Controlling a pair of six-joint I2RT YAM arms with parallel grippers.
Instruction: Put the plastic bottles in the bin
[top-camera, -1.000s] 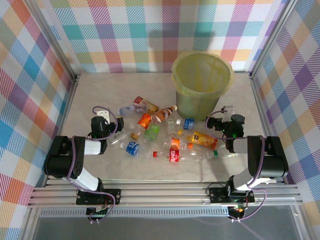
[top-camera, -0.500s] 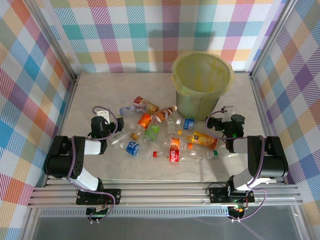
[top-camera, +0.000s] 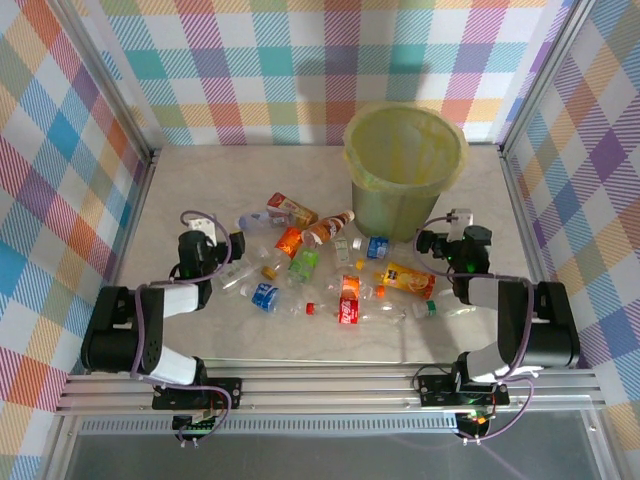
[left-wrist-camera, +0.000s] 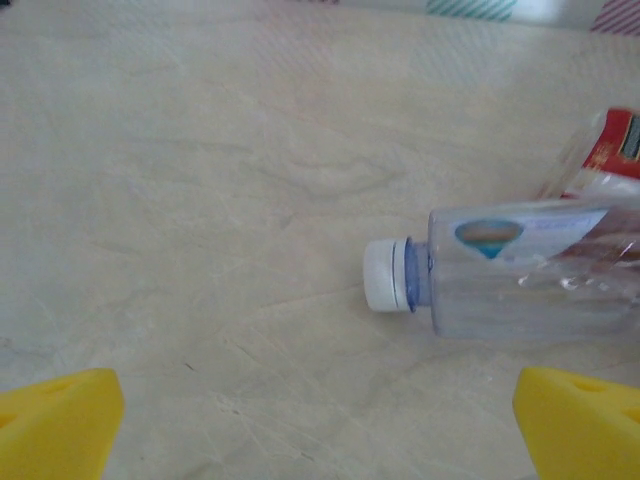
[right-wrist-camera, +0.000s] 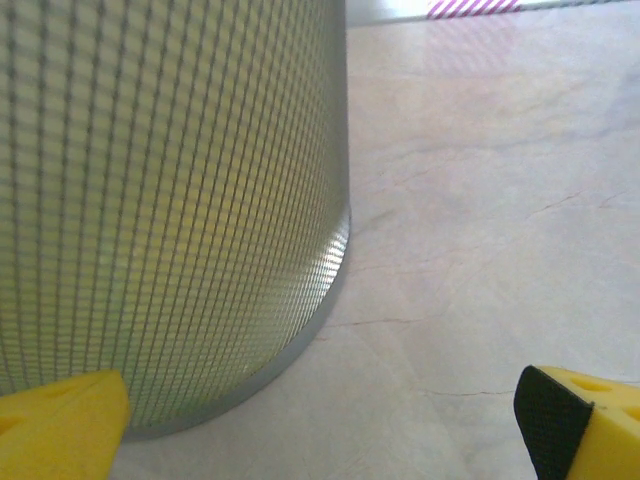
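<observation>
Nearby, bin (top-camera: 404, 170) upright, bottles (top-camera: 350, 288) strewn alongside

Checked cloth around a pale tabletop
Multicoloured checks cover the cloth (top-camera: 290, 70) behind and beside the marbled table (top-camera: 180, 330); metal rails (top-camera: 320, 388) run along the near edge.

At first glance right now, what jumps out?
The big yellow-green bin, standing at the far right of the table and towering over everything. Next, the loose scatter of crushed plastic bottles across the middle, with bright orange, red, green and blue labels. Then the loud multicoloured checked cloth behind the table.
</observation>
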